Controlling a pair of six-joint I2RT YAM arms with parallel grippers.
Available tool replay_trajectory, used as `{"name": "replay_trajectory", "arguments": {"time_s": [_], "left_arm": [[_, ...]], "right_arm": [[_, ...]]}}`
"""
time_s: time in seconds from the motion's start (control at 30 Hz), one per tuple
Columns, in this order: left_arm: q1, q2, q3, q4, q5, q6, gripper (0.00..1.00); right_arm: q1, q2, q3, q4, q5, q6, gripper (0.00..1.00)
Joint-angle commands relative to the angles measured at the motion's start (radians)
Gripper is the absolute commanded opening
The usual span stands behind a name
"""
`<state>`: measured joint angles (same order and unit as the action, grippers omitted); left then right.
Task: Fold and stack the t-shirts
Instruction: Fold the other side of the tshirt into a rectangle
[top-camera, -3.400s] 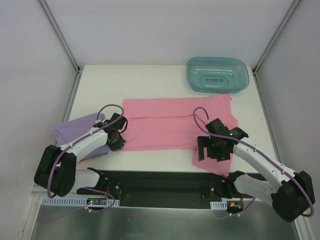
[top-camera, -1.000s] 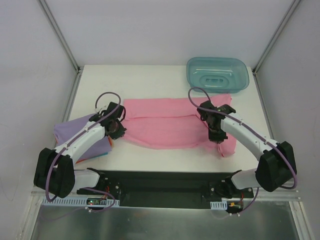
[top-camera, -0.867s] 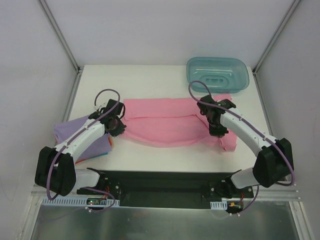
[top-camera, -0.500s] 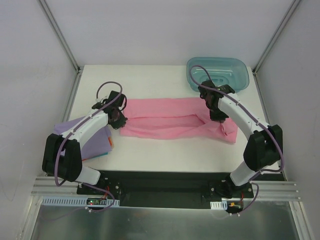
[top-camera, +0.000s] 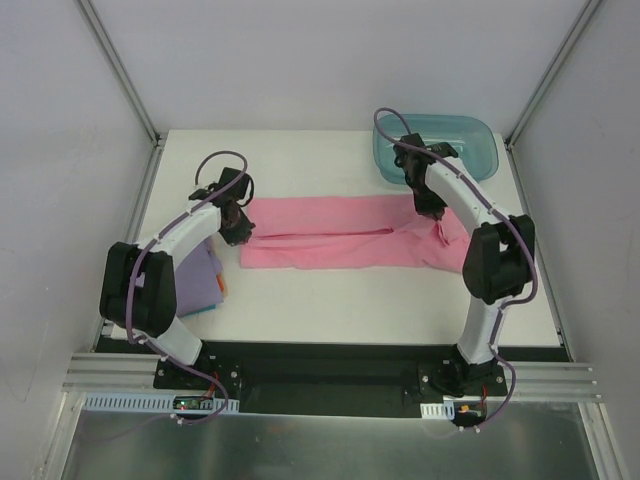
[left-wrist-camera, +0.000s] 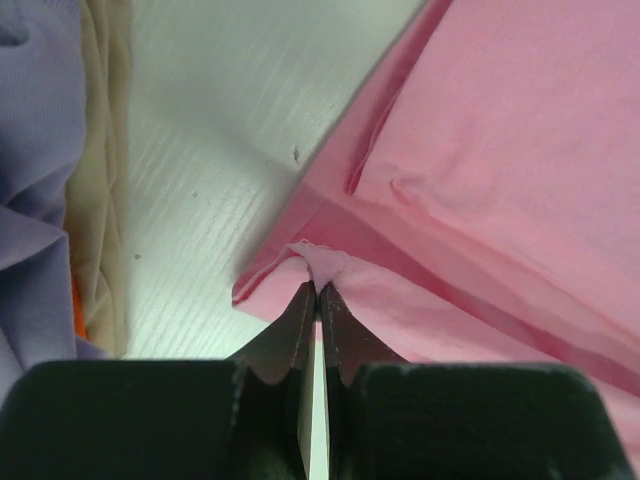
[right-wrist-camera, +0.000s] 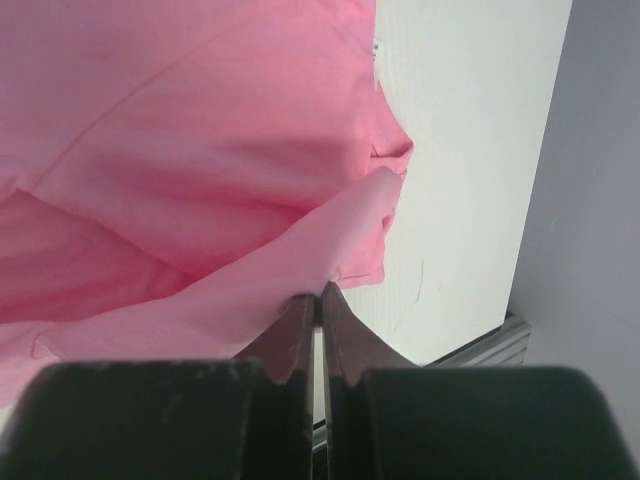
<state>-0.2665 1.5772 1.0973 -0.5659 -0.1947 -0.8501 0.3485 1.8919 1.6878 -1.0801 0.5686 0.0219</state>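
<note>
The pink t-shirt (top-camera: 335, 232) lies across the middle of the table as a long folded band. My left gripper (top-camera: 238, 224) is shut on the shirt's left edge; the left wrist view shows the pinched pink cloth (left-wrist-camera: 325, 265) at the gripper (left-wrist-camera: 318, 290). My right gripper (top-camera: 432, 207) is shut on the shirt's right edge, and the right wrist view shows the pink cloth (right-wrist-camera: 200, 180) held at the gripper (right-wrist-camera: 318, 296). The lavender t-shirt (top-camera: 196, 280) lies bunched at the left, partly hidden by my left arm; it also shows in the left wrist view (left-wrist-camera: 35, 170).
A translucent teal tub (top-camera: 455, 145) stands at the back right, just behind my right gripper. Orange and teal cloth edges (top-camera: 217, 290) show under the lavender shirt. A black rail (top-camera: 320, 370) runs along the near edge, white walls enclose the table.
Both grippers have carried the near edge of the pink shirt away from the arm bases towards the back, folding it into a narrower band. Both arms now stretch further out.
</note>
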Motion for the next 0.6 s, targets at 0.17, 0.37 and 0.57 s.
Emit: {"name": "replay_trajectory", "arguments": {"time_s": [0.17,0.37,0.57], "left_arm": [[0.012,0.102,0.118,-0.017,-0.066,0.04,0.0],[0.019,0.155,0.154,-0.017,-0.072,0.036,0.02],[0.033,0.141,0.197,-0.043,-0.094,0.046,0.64]], "right_arm": [[-0.049,0.146,0.196,-0.027,0.008,-0.126,0.04],[-0.06,0.292,0.326,-0.041,-0.016,-0.185,0.17],[-0.062,0.297,0.394,-0.09,0.011,-0.142,0.69]]}}
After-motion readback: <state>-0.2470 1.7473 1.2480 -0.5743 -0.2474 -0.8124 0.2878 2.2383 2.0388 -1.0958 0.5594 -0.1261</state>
